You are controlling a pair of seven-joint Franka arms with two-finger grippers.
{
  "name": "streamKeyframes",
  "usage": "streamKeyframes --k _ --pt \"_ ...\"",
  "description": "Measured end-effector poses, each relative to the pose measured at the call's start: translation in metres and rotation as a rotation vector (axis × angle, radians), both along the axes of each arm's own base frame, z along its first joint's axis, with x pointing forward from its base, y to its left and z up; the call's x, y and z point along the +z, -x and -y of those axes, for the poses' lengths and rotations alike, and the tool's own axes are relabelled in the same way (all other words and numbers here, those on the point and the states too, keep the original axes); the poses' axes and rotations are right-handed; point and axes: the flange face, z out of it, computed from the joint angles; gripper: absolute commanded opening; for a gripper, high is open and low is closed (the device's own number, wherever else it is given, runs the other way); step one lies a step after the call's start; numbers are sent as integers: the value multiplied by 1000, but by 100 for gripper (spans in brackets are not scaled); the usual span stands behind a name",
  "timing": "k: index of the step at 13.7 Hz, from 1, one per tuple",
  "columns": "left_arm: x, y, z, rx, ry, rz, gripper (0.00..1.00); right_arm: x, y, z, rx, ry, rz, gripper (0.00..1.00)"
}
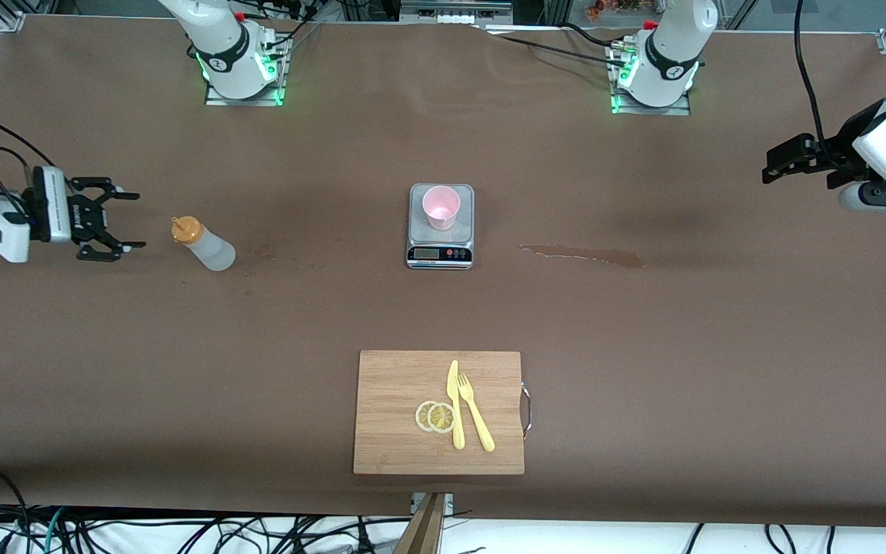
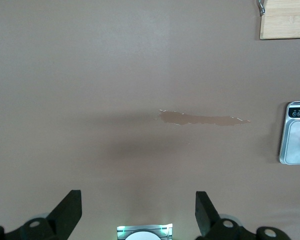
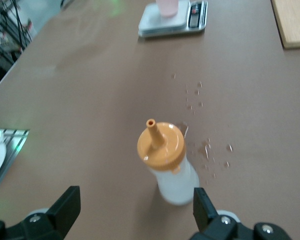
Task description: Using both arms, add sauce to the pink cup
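The sauce bottle (image 1: 205,243), whitish with an orange nozzle cap (image 3: 160,145), stands upright on the brown table toward the right arm's end. My right gripper (image 1: 137,221) is open beside it, a short gap away, with nothing between its fingers (image 3: 70,200). The pink cup (image 1: 441,206) stands on a silver scale (image 1: 441,248) at the table's middle and shows small in the right wrist view (image 3: 167,7). My left gripper (image 1: 780,165) hangs open and empty over the left arm's end of the table, away from the cup; its wrist view shows only bare table between its fingertips (image 2: 72,202).
A brown streak of spilled sauce (image 1: 583,254) lies on the table between the scale and the left arm's end. Small drops (image 3: 206,147) dot the table by the bottle. A wooden cutting board (image 1: 397,385) with a yellow knife, a fork and lemon slices lies nearer the front camera.
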Motion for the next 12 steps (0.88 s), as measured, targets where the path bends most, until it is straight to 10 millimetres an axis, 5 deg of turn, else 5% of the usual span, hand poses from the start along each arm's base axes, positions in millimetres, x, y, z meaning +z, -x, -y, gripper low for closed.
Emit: streamKeyframes --k 3,7,12 --pt "0 0 0 0 0 0 100 57 -10 -1 -43 158 -8 100" --pt "0 0 0 1 0 0 100 109 -17 -37 -158 364 -54 100" --pt "0 0 0 1 0 0 100 174 -13 -90 -507 522 -86 100"
